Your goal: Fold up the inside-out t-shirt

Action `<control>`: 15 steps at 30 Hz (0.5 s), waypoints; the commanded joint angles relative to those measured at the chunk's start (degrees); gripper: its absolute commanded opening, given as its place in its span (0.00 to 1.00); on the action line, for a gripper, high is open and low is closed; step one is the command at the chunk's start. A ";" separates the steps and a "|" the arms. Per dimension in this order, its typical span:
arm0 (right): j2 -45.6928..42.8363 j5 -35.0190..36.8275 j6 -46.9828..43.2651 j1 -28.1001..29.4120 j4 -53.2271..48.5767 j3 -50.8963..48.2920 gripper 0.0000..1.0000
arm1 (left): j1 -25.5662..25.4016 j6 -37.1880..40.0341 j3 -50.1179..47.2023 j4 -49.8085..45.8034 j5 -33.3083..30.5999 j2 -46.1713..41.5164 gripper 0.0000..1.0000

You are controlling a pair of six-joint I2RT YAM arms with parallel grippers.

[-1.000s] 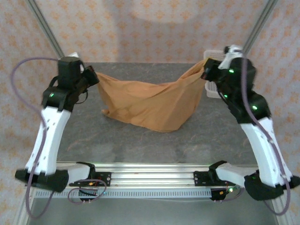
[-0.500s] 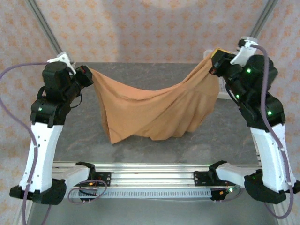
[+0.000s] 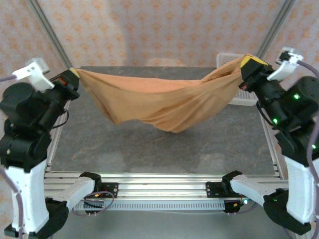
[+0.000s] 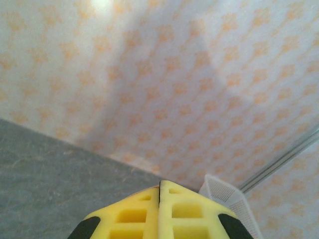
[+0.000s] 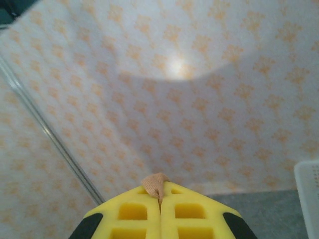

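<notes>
The orange-tan inside-out t-shirt hangs stretched between my two grippers above the grey table, sagging in the middle with its lowest fold clear of the surface. My left gripper is shut on its left end at the table's far left. My right gripper is shut on its right end at the far right. In the right wrist view a small tuft of the t-shirt pokes out between the shut yellow fingers. In the left wrist view the yellow fingers are pressed together, with only a sliver of cloth at the seam.
A white mesh basket stands at the table's far right corner behind the right gripper; its corner shows in the left wrist view. Metal frame posts rise at both back corners. A patterned wall backs the table.
Both arms have swung outward and upward, pulling the t-shirt taut and lifting it off the table. It hung lower and more bunched before.
</notes>
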 commanded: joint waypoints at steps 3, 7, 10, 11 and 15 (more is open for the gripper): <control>-1.18 -1.92 -0.66 -0.14 1.29 2.60 0.00 | -0.02 1.34 3.24 0.30 -2.13 -0.58 0.00; 1.44 1.70 -2.14 -0.11 1.60 2.64 0.00 | 0.04 2.21 3.74 0.61 -1.94 2.52 0.00; 5.14 4.31 -3.90 -0.18 3.03 1.02 0.00 | -0.02 2.58 1.16 2.32 -0.57 6.78 0.00; 6.89 5.37 -4.64 -0.17 3.51 0.35 0.00 | -0.02 2.99 0.06 3.20 -0.32 8.86 0.00; 15.65 9.80 -7.58 -0.18 6.13 -2.42 0.00 | 0.06 4.80 -2.78 6.23 -0.94 20.16 0.00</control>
